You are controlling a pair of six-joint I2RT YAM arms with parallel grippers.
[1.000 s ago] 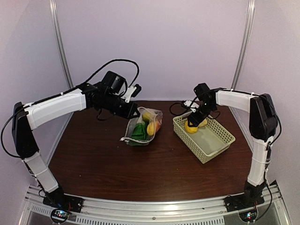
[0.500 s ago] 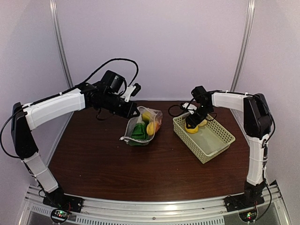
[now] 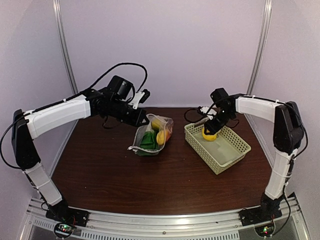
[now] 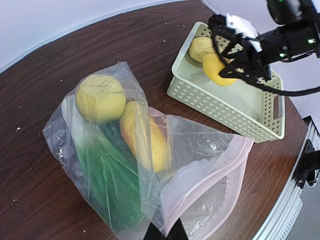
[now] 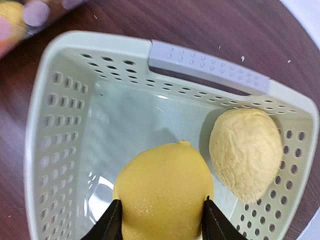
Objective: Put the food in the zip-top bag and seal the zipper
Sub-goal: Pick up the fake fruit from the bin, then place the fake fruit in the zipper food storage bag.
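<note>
As I look in from the near edge of the table point(image 3: 100, 180), the first thing I meet is the bag point(image 3: 152, 136), lying mid-table, a little left of centre. Through the plastic I can see a leafy green point(image 4: 107, 175) with two yellow pieces point(image 4: 100, 97) next to it. The bag's mouth gapes open, and the pink zipper point(image 4: 239, 167) runs unsealed around the opening. At the far end of the bag, my left gripper point(image 3: 142, 120) has its fingers pressed together, pinching the edge of the bag at the mouth.

To the right of the bag and apart from it sits the basket point(image 3: 215, 167), set at an angle to the table edge. Both remaining items are in its far end. My right gripper point(image 3: 210, 131) reaches down there, with one finger against each side of the lemon point(image 5: 162, 185), gripping it. The potato point(image 5: 245, 152) lies just beside the lemon in the basket's far corner, untouched by the fingers.
</note>
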